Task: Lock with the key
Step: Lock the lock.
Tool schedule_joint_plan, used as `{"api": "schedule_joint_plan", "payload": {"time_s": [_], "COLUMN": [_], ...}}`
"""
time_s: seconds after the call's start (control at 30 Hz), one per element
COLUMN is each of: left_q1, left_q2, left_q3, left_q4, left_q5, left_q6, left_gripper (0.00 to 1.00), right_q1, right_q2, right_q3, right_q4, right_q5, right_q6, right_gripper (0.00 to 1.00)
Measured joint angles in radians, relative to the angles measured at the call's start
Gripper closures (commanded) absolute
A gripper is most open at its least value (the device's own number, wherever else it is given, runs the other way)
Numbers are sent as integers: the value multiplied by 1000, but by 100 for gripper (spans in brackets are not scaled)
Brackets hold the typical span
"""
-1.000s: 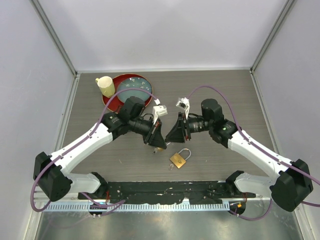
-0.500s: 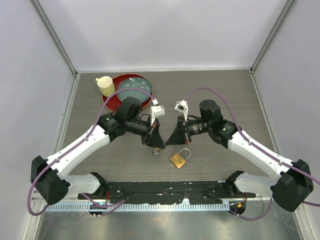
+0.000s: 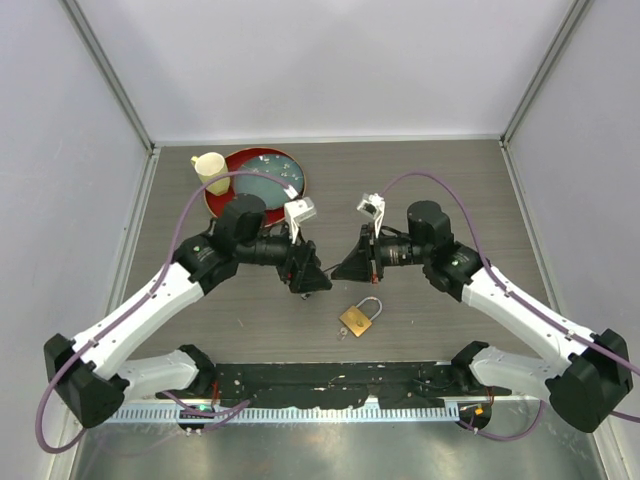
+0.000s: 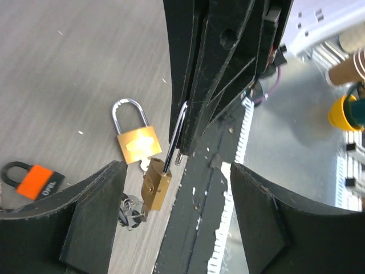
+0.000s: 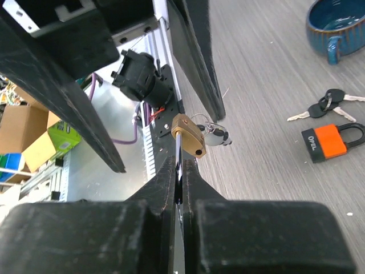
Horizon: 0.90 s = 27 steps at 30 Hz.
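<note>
Two arms meeting above the table [image 3: 450, 180]. The right gripper [image 5: 180, 171] is pinched fully together on the steel shackle [image 4: 175, 137] of a small brass padlock [image 4: 155, 184], which hangs clear of the surface. A bunch of keys [image 4: 130, 209] dangles at its lower end; whether a key sits in the keyhole cannot be told. The left gripper [image 3: 306, 276] is spread wide and holds nothing, with one finger on either side of the hanging lock. A second brass padlock [image 3: 360, 317] lies on the table just below, and an orange padlock [image 4: 35, 177] lies near it. Likely hazards:
- The lock is held only by a thin rounded bar, so a sideways push from the left fingers could swing it or slide it out of the pinch, dropping it near the second one.
- The loose ring may be caught instead of the key head, giving no turning purchase.
- The two grippers are very close, so a small misalignment would bring them into contact
</note>
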Motion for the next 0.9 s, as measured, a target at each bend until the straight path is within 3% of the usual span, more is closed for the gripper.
{"api": "schedule_joint_plan", "payload": {"time_s": [0.4,0.6,0.7,0.9], "left_q1": [59,93,102,104], "left_q2": [-198,-202,-194,-183], "left_q3": [-134,-209,-232,-246], "left_q4": [388,623,728,836], "left_q5": [-163,-142,-96,-18], "left_q6": [-163,-248,-272,-278], "left_gripper": [22,29,34,35], "right_q1": [-1,-1,-1,-8], "right_q2": [-119,-158,-158,-167], "right_q3": [-51,-119,-122,-122], "right_q4": [222,405,437,462], "right_q5": [155,201,209,228], "right_q6": [169,313,350,394], "right_gripper": [99,99,99,99]}}
